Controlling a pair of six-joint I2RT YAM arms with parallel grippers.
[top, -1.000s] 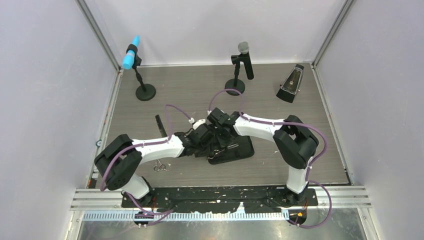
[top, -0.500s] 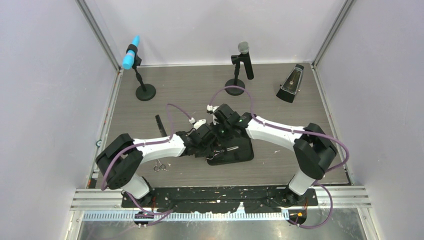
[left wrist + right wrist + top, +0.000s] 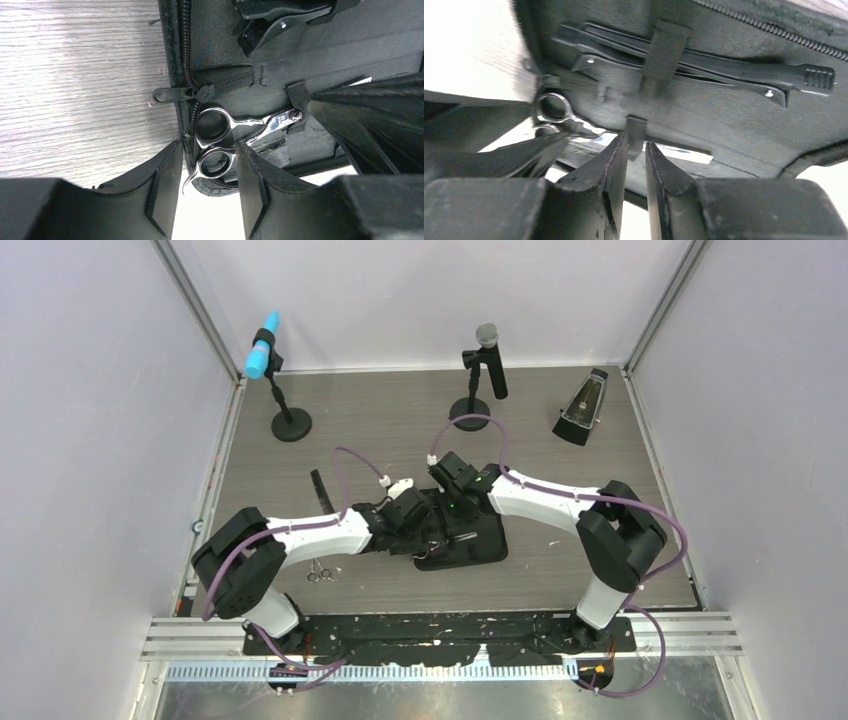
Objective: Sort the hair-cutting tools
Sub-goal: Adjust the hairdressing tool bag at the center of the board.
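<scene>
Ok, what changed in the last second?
The right gripper rose slightly over the black rectangular zip case as its arm's elbow swung outward. No grasp or release shows. The left gripper, the case, the loose silver scissors and flat black comb stayed put.

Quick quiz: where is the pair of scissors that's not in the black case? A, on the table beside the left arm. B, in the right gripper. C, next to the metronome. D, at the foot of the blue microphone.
A: the loose scissors lie on the tabletop just on the near side of the left arm, outside the open case.
</scene>
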